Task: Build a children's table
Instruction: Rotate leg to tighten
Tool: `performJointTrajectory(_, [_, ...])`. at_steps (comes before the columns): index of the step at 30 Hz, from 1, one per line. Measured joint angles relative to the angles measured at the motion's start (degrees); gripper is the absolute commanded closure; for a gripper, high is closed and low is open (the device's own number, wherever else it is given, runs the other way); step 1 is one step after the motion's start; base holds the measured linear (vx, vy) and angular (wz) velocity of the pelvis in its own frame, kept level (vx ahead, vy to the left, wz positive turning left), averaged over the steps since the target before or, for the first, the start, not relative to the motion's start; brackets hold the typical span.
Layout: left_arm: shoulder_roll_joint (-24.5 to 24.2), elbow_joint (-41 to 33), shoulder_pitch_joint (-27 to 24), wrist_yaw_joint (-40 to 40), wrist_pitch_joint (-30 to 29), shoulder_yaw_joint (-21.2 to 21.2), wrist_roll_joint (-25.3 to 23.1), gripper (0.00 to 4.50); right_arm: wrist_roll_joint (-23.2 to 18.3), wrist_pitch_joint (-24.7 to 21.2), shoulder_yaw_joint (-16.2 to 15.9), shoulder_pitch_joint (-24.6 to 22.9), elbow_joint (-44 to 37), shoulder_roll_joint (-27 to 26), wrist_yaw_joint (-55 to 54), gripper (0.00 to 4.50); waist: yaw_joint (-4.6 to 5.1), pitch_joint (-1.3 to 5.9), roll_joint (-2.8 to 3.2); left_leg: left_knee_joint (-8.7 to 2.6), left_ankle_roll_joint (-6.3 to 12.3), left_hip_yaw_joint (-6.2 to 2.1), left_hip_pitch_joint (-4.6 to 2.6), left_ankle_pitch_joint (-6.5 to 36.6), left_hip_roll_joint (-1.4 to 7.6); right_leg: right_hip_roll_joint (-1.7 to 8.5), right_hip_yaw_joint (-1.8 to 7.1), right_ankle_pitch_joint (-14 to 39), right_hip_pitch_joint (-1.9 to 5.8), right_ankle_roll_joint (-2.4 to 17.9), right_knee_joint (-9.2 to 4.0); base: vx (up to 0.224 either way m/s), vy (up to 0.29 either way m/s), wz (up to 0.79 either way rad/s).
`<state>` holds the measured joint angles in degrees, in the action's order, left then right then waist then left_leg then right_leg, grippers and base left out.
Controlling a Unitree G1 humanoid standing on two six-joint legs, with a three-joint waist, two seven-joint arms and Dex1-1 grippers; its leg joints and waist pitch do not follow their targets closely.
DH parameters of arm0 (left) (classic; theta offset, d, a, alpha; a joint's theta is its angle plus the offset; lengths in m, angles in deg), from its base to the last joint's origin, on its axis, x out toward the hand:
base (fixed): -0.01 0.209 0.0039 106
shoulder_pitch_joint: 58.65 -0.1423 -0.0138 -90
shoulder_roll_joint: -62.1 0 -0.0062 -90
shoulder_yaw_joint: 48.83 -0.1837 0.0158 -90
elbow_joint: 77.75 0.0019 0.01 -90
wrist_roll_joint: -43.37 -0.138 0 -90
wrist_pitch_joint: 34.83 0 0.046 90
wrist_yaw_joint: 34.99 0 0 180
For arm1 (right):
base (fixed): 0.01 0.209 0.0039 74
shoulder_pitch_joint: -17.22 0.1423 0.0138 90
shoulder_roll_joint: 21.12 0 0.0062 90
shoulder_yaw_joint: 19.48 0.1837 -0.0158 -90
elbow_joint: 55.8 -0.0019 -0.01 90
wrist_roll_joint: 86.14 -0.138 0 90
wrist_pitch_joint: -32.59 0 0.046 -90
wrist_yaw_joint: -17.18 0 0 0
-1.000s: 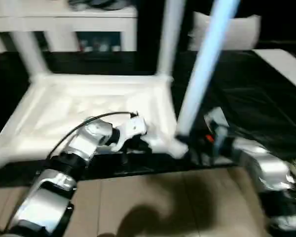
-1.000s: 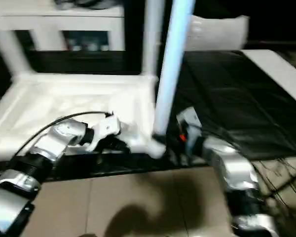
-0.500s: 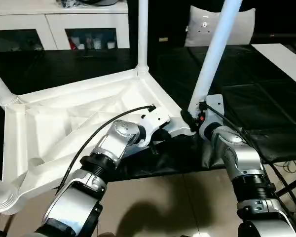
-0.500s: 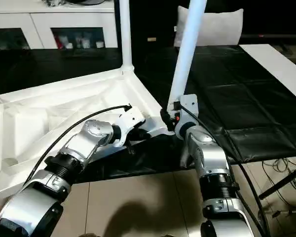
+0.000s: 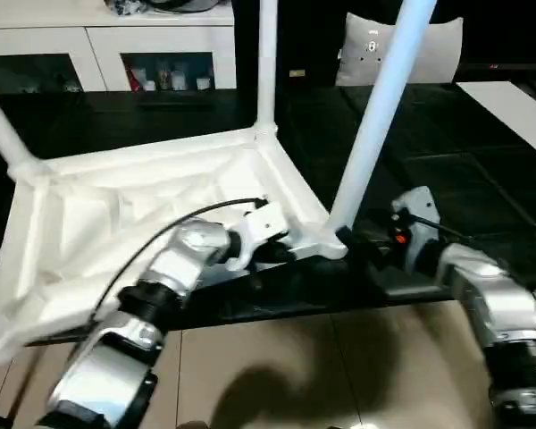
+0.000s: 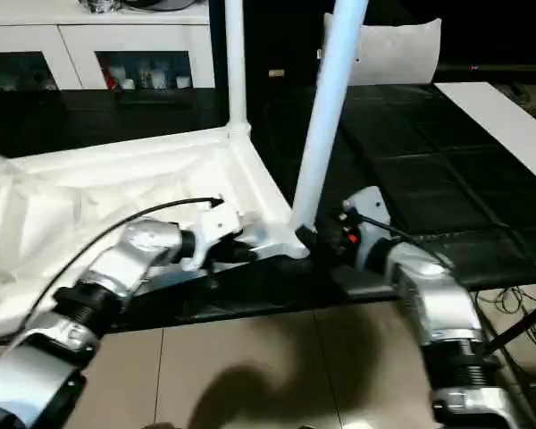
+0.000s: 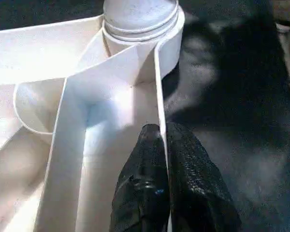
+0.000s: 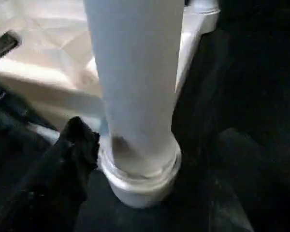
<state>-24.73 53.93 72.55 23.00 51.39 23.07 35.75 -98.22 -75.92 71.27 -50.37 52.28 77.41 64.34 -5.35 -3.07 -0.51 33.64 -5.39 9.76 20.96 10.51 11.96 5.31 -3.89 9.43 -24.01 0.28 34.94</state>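
- tabletop (image 5: 116,206): upside down on the black mat, ribs up; sits squarer in frame than half a second ago, though the camera moved too.
- left gripper (image 7: 163,140): fingers clamped on the tabletop's rim wall beside the near corner socket (image 7: 140,19).
- near leg (image 5: 375,116): upright in that socket, looks seated.
- right gripper (image 8: 79,140): was hugging the leg base, now backed off beside it; jaws part open and opening. Reads as release after seating.

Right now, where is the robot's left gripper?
In the left wrist view, the left gripper is pinched on the tabletop rim, just beside the corner socket holding the nearest leg.
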Motion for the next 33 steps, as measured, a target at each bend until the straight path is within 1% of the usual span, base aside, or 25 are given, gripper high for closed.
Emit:
performJointTrajectory(1, [-0.51,0.17,0.00,1.07,0.98,-0.50,0.03,4.50,-0.09,0.13,-0.34,0.00,0.02,1.19,1.67,0.04,-0.04,-0.01,-0.02,0.02,0.00,0.00,0.00,0.00,0.00,0.01,0.02,0.00,0.01,0.00,0.00,0.000,0.000,0.00])
performJointTrajectory(4, [-2.13,0.64,0.00,5.19,4.33,-1.47,0.18,4.50,-1.01,0.85,-1.31,0.05,-0.01,4.16,7.42,0.04,-0.59,-0.03,-0.07,0.05,0.01,-0.02,0.01,0.00,0.00,0.02,0.03,0.00,0.04,0.00,-0.01,0.000,0.000,0.00])
performJointTrajectory(6, [-2.94,0.76,-0.01,7.54,5.90,-1.94,0.26,4.50,-1.81,1.22,-1.65,0.01,-0.08,5.14,10.86,0.04,-1.10,-0.03,-0.07,0.05,0.01,-0.02,0.02,0.00,0.00,0.02,0.03,0.00,0.03,0.01,0.00,0.000,0.000,0.00])
performJointTrajectory(7, [-3.41,0.75,-0.02,8.95,6.84,-2.23,0.33,4.50,-2.09,1.29,-2.44,-0.07,-0.41,5.93,13.35,0.20,-1.33,-0.03,-0.07,0.05,0.01,-0.03,0.01,0.00,0.01,0.02,0.02,0.00,0.02,0.00,0.00,0.000,0.000,0.00])
performJointTrajectory(8, [-3.98,0.72,-0.02,10.63,7.76,-2.56,0.55,4.50,-2.47,1.40,-3.41,-0.32,-1.23,6.82,16.06,0.20,-1.57,-0.03,-0.07,0.05,0.02,-0.04,0.02,0.00,0.01,0.02,0.00,0.00,0.02,0.00,0.00,0.000,0.000,0.00])
performJointTrajectory(9, [-4.30,0.69,-0.02,11.65,8.29,-2.71,0.58,4.50,-2.59,1.60,-3.91,-0.32,-1.51,7.20,17.61,0.37,-1.70,-0.03,-0.07,0.05,0.02,-0.04,0.03,0.00,0.01,0.02,0.00,0.00,0.02,0.00,0.00,0.000,0.000,0.00])
performJointTrajectory(11, [-4.88,0.54,-0.02,13.55,9.23,-3.12,0.64,4.50,-2.63,2.02,-4.76,-0.30,-1.57,7.63,19.82,0.41,-2.02,-0.04,-0.12,0.09,0.03,-0.04,0.03,0.01,0.01,0.03,0.01,0.00,0.02,0.01,0.00,0.000,0.000,0.00])
performJointTrajectory(12, [-5.06,0.40,-0.02,14.53,9.37,-3.22,0.69,4.50,-2.61,2.28,-5.20,-0.31,-1.55,7.72,20.54,0.58,-2.17,-0.05,-0.15,0.10,0.03,-0.03,0.03,0.01,0.01,0.03,0.01,0.00,0.02,0.01,0.00,0.000,0.000,0.00])
performJointTrajectory(13, [-5.09,0.30,-0.02,15.03,9.44,-3.36,0.69,4.50,-2.62,2.40,-5.52,-0.31,-1.54,7.71,20.89,0.58,-2.36,-0.05,-0.15,0.12,0.03,-0.03,0.02,0.01,0.01,0.04,0.01,0.00,0.02,0.01,0.01,0.000,0.000,0.00])
performJointTrajectory(14, [-5.34,-0.16,-0.04,16.02,9.67,-3.94,0.75,4.50,-2.62,2.51,-5.87,-0.30,-1.45,7.68,21.85,0.80,-2.63,-0.06,-0.18,0.15,0.03,-0.04,0.02,0.01,0.02,0.04,0.01,0.00,0.02,0.01,0.03,0.000,0.000,0.00])
performJointTrajectory(16, [-5.93,-0.93,-0.23,18.00,10.05,-4.73,1.23,4.50,-2.70,2.79,-6.40,-0.25,-1.17,7.68,23.34,0.92,-2.94,-0.05,-0.21,0.16,0.03,-0.03,0.00,0.01,0.02,0.05,0.01,0.00,0.02,0.01,0.05,0.000,0.000,0.00])
performJointTrajectory(18, [-6.58,-1.78,-0.54,20.02,10.09,-5.19,1.75,4.50,-2.96,3.18,-7.35,-0.16,-0.93,7.53,24.78,1.17,-3.10,-0.05,-0.22,0.18,0.02,-0.04,0.00,0.00,0.03,0.05,0.00,0.00,0.02,0.01,0.07,0.000,0.000,0.00])
performJointTrajectory(21, [-7.02,-2.19,-0.57,21.41,10.09,-5.35,2.25,4.50,-3.08,4.04,-8.62,-0.12,0.07,6.83,26.57,1.29,-3.09,-0.05,-0.31,0.23,0.02,-0.04,0.00,0.00,0.02,0.06,0.01,0.00,0.03,0.01,0.08,0.000,0.000,0.00])
performJointTrajectory(23, [-7.01,-2.19,-0.57,22.12,10.12,-5.34,2.34,4.50,-3.22,3.78,-9.11,-0.12,0.46,6.73,27.68,1.60,-3.08,-0.06,-0.33,0.25,0.03,-0.04,0.00,0.00,0.02,0.06,0.02,0.00,0.02,0.01,0.07,0.000,0.000,0.00])
performJointTrajectory(26, [-7.00,-2.18,-0.57,22.75,10.17,-5.33,2.38,4.50,-3.95,2.73,-9.42,-0.12,0.51,6.67,29.41,1.72,-3.16,-0.06,-0.33,0.25,0.03,-0.04,0.01,0.00,0.02,0.07,0.01,0.00,0.02,0.01,0.07,0.000,0.000,0.00])
performJointTrajectory(27, [-7.00,-2.19,-0.58,22.75,10.15,-5.32,2.42,4.50,-4.22,2.38,-9.43,-0.13,0.48,6.67,29.70,1.92,-3.17,-0.06,-0.33,0.25,0.03,-0.04,0.02,0.00,0.02,0.07,0.01,0.00,0.02,0.01,0.08,0.000,0.000,0.00])
performJointTrajectory(29, [-7.00,-2.19,-0.66,22.87,9.78,-5.30,2.76,4.50,-5.09,1.38,-9.36,-0.19,0.12,6.69,30.07,2.14,-3.20,-0.06,-0.33,0.25,0.03,-0.04,0.02,0.00,0.03,0.07,0.01,0.00,0.02,0.01,0.07,0.000,0.000,0.00])
performJointTrajectory(30, [-7.00,-2.22,-0.77,23.00,9.63,-5.29,2.93,4.50,-5.21,1.16,-9.34,-0.30,0.02,6.71,30.08,2.14,-3.22,-0.06,-0.33,0.25,0.03,-0.04,0.02,0.00,0.03,0.07,0.01,0.00,0.03,0.01,0.08,0.000,0.000,0.00])
performJointTrajectory(32, [-6.97,-2.31,-0.82,23.00,9.24,-5.22,3.07,4.50,-5.40,0.95,-9.32,-0.35,-0.05,6.71,29.96,2.36,-3.22,-0.05,-0.33,0.25,0.03,-0.04,0.02,0.00,0.02,0.07,0.01,0.00,0.03,0.01,0.08,0.000,0.000,0.00])
performJointTrajectory(33, [-6.73,-2.51,-0.87,22.94,8.87,-5.14,3.20,4.50,-5.54,0.76,-9.16,-0.68,-0.53,6.62,29.53,2.38,-3.22,-0.05,-0.32,0.25,0.03,-0.04,0.02,0.00,0.02,0.07,0.01,0.00,0.02,0.01,0.08,0.000,0.000,0.00])
